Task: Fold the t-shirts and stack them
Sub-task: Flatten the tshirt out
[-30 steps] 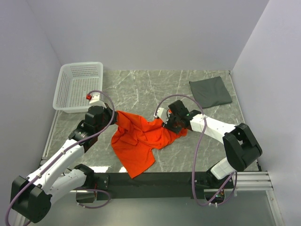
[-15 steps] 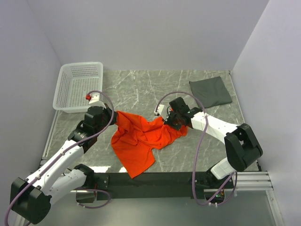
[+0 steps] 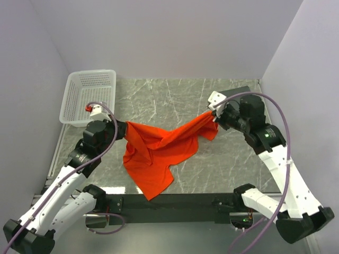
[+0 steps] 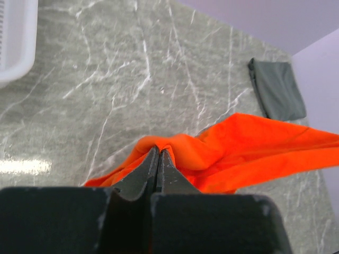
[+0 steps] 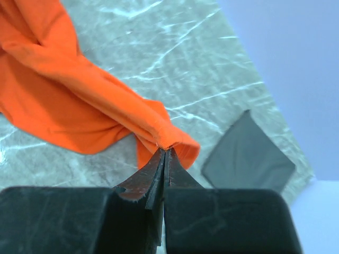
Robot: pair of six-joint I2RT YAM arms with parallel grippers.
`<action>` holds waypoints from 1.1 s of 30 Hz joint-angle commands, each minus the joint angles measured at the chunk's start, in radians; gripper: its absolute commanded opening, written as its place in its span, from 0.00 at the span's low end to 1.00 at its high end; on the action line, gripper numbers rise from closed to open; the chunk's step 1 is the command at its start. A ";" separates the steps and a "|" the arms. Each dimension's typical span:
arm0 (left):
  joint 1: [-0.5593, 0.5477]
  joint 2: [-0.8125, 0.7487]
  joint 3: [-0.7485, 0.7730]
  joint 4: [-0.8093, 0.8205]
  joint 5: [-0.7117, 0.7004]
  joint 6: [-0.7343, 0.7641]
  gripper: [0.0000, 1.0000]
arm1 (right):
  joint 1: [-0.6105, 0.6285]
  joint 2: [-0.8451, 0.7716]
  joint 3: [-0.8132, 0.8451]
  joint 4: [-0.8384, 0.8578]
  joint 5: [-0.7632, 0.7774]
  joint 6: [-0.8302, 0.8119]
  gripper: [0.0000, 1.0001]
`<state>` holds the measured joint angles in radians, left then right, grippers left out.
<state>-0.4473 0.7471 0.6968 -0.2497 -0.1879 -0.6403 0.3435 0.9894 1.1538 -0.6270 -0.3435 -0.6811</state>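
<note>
L gripper & R gripper were each clamped on the orange t-shirt, stretched betw. them over mid table, grey t-shirt at far-right corner: spreading step, next prob. needs laying it flat.

You only get a sliver of the dark grey t-shirt from the top camera; the right arm covers the rest. On the left wrist view the basket is chopped off by the corner, and the orange t-shirt runs out the right edge. The cloth pinched in the left gripper and the right gripper is held only at the fingertips.
</note>
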 commanded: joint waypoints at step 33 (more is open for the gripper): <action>0.168 0.247 0.084 -0.016 0.178 -0.079 0.70 | -0.104 -0.015 -0.338 0.147 -0.109 0.132 0.00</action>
<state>-0.2798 1.0790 0.7689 -0.2375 -0.0483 -0.6983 0.2478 0.9817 0.8242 -0.5453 -0.4210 -0.5659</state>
